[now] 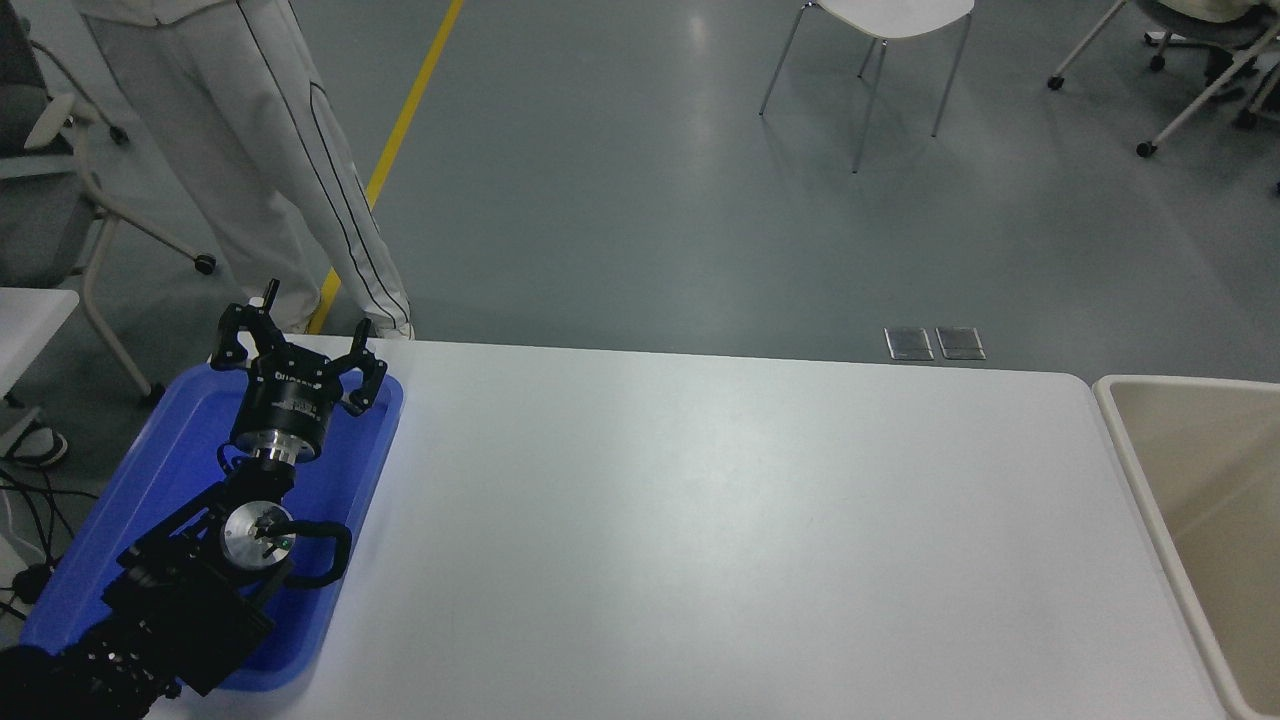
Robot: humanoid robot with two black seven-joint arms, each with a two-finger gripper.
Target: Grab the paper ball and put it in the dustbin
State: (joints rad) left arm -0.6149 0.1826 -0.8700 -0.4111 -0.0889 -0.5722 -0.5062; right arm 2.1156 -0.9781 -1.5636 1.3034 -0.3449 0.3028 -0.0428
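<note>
The dustbin [1150, 480] is a large beige bin with a pale rounded rim, standing at the table's right end and cut off by the picture's right edge. The paper ball is out of view. My right arm and its gripper do not show in this frame. My left arm rests parked at the lower left, and its gripper [297, 352] stands open over the far end of the blue tray [150, 490] with nothing between its fingers.
A person in white trousers [290, 190] stands at the table's far left corner. Chairs [880, 40] stand on the grey floor beyond the white table [700, 540]. A yellow line [395, 130] runs across the floor.
</note>
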